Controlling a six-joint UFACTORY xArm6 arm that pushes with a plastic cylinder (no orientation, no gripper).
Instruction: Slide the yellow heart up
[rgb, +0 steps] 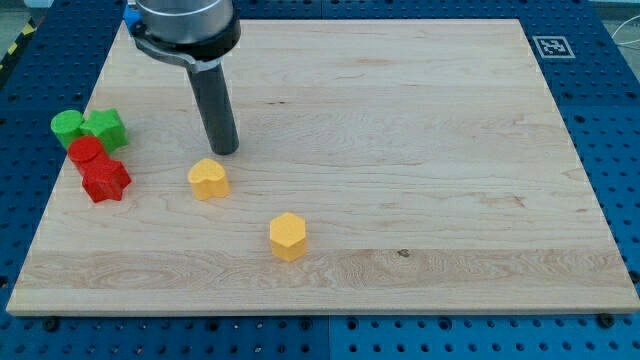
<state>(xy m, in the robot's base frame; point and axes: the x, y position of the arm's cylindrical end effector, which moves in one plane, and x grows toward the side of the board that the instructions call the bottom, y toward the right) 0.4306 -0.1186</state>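
Observation:
The yellow heart (208, 180) lies on the wooden board (420, 150) at the view's left of centre. My tip (224, 151) rests on the board just above and slightly right of the heart, a small gap apart from it. A yellow hexagon block (287, 236) lies lower and to the right of the heart.
At the board's left edge sit a green round block (67, 126), a green star-like block (105, 128), a red round block (87, 153) and a red star-like block (104, 181), clustered together. A black-and-white marker (551, 46) is at the board's top right corner.

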